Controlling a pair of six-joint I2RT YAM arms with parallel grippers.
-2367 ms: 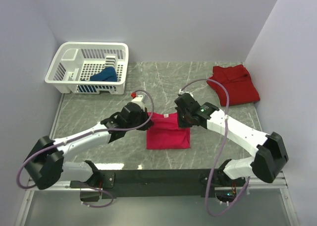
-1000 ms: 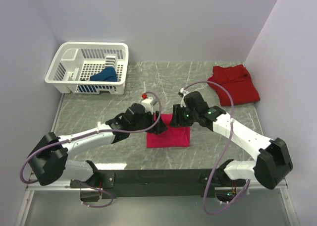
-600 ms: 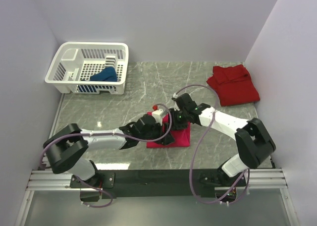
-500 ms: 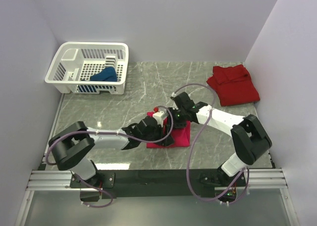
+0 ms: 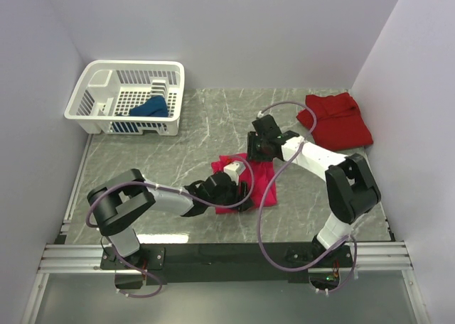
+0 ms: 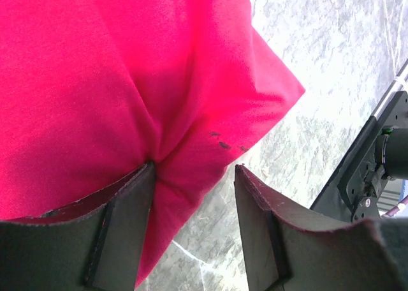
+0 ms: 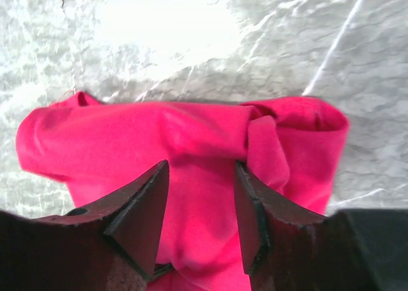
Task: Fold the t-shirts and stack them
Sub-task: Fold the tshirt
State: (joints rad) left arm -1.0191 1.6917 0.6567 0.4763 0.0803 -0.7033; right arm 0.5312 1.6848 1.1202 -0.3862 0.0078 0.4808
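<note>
The magenta t-shirt (image 5: pixel 264 183) lies rumpled at the table's middle. My left gripper (image 5: pixel 240 195) is at its near-left edge. In the left wrist view the jaws (image 6: pixel 194 170) stand open: one finger (image 6: pixel 121 221) presses into the magenta cloth (image 6: pixel 95 67), the other is clear of it over bare table. My right gripper (image 5: pixel 257 153) is at the shirt's far edge, open, with a bulge of magenta cloth (image 7: pixel 191 138) between its fingers (image 7: pixel 201 170). A darker red t-shirt (image 5: pixel 338 119) lies folded at the far right. The dark blue t-shirt (image 5: pixel 149 109) sits in the basket.
The white lattice basket (image 5: pixel 99 89) stands at the far left corner. Grey marble table (image 5: pixel 163 153) runs between the walls, with the black base rail (image 5: pixel 227 253) along the near edge. Both arms' cables loop over the table's middle.
Both grippers have closed in on the magenta shirt; the left arm reached slightly right. The neat folded rectangle is now rumpled and shifted right and away.
</note>
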